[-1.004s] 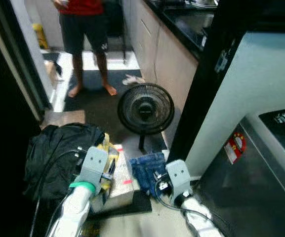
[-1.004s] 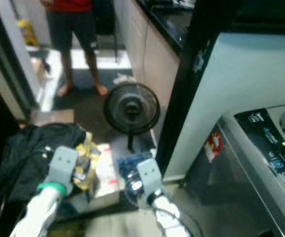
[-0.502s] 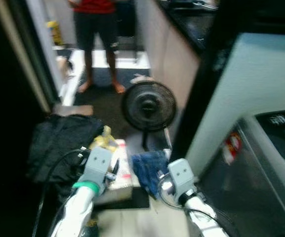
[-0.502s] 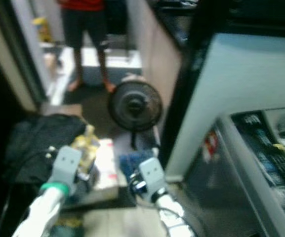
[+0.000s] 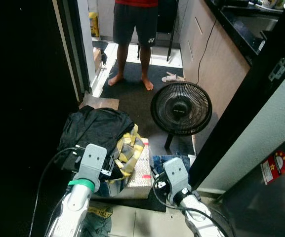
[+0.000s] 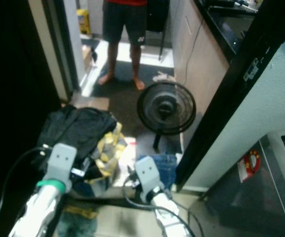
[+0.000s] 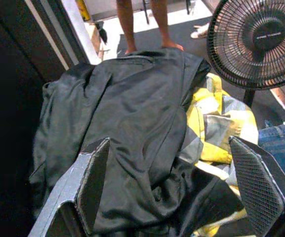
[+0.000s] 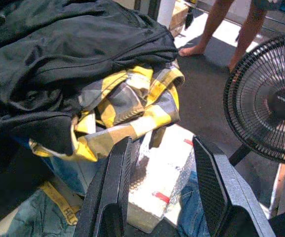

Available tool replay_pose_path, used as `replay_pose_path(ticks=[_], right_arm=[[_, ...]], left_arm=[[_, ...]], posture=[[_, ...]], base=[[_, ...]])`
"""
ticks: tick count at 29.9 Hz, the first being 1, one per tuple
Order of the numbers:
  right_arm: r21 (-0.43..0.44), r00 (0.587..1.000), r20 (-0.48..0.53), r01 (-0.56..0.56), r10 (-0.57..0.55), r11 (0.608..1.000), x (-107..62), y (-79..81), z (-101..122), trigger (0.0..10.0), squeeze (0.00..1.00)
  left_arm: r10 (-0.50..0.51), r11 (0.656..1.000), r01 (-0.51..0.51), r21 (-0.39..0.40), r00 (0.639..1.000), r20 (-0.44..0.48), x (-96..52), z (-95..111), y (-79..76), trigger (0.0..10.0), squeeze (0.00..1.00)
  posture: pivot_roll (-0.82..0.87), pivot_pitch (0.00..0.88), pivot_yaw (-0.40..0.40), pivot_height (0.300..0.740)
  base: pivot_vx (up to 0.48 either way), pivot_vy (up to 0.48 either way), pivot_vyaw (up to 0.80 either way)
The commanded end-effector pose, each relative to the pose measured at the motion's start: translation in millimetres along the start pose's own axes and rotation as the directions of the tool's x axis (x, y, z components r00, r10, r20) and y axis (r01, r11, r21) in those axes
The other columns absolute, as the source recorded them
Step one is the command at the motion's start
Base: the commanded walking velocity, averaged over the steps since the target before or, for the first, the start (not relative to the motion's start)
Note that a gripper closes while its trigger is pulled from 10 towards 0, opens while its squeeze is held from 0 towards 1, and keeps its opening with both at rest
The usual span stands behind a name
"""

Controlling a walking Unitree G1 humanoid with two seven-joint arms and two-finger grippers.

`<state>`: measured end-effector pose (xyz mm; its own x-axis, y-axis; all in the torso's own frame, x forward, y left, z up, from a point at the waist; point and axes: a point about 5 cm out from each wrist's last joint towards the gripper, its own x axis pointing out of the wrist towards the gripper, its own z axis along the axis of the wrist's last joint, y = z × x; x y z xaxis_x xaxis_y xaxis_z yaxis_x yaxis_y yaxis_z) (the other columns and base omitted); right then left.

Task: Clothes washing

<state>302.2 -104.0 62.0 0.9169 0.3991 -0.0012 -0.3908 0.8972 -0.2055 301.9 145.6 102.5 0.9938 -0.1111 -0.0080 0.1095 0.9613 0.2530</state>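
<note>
A heap of clothes lies on the floor ahead: a black jacket [image 5: 95, 131] with a yellow checked shirt [image 5: 130, 150] against it. Blue jeans [image 5: 163, 161] lie by the fan's foot. My left gripper [image 7: 168, 142] is open and hovers over the black jacket [image 7: 132, 113], holding nothing. My right gripper [image 8: 162, 141] is open too, above a white box [image 8: 157, 173] beside the yellow shirt [image 8: 127, 111]. Both arms reach forward at the bottom of the head views.
A black floor fan [image 5: 181, 108] stands just behind the clothes. A barefoot person [image 5: 132, 29] stands in the doorway beyond. The washing machine [image 5: 270, 197] is at the lower right, to the right of a dark door frame [image 5: 241, 108]. A teal cloth [image 8: 28, 219] lies near my feet.
The camera has swung left and steadied, so the washing machine has slid towards the right edge. Both arms hold about the same pose, still open.
</note>
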Motion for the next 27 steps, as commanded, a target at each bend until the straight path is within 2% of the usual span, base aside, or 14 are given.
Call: replay_pose_path(ticks=[1, 6, 11, 22, 27], right_arm=[[-0.004, 1.000, -0.018, -0.011, 0.011, 1.000, -4.3, 2.0, -5.7, 10.0, 0.00], [-0.043, 1.000, -0.013, -0.026, 0.026, 0.999, -4.7, 3.6, -5.2, 10.0, 0.00], [-0.028, 1.000, -0.010, -0.025, 0.024, 0.999, -5.1, 4.8, -5.6, 10.0, 0.00], [0.022, 1.000, -0.014, 0.002, -0.001, 1.000, -5.2, 2.9, -6.5, 10.0, 0.00], [0.011, 1.000, -0.014, 0.002, -0.002, 1.000, -4.6, 2.4, -5.8, 10.0, 0.00]], left_arm=[[-0.008, 1.000, 0.008, 0.001, 1.000, -0.016, -3.5, -5.9, -2.8, 10.0, 0.00], [-0.006, 1.000, 0.007, 0.002, 1.000, -0.013, -3.6, -5.7, -2.7, 10.0, 0.00], [-0.006, 1.000, 0.006, 0.000, 1.000, -0.011, -3.7, -5.6, -2.8, 10.0, 0.00], [-0.008, 1.000, 0.008, -0.008, 1.000, -0.015, -3.7, -6.5, -2.9, 10.0, 0.00], [-0.032, 0.999, 0.032, -0.036, 0.999, -0.013, -4.5, -5.3, -6.3, 10.0, 0.00]], posture=[[0.05, 0.070, 0.003, 0.740], [0.05, 0.072, 0.003, 0.740], [0.05, 0.072, 0.004, 0.740], [0.05, 0.074, 0.003, 0.740], [0.05, 0.074, 0.003, 0.740]], base=[[0.000, 0.000, 0.46], [0.240, 0.158, 0.69], [0.401, 0.262, 0.76], [0.391, 0.277, 0.00], [0.052, 0.049, -0.64]])
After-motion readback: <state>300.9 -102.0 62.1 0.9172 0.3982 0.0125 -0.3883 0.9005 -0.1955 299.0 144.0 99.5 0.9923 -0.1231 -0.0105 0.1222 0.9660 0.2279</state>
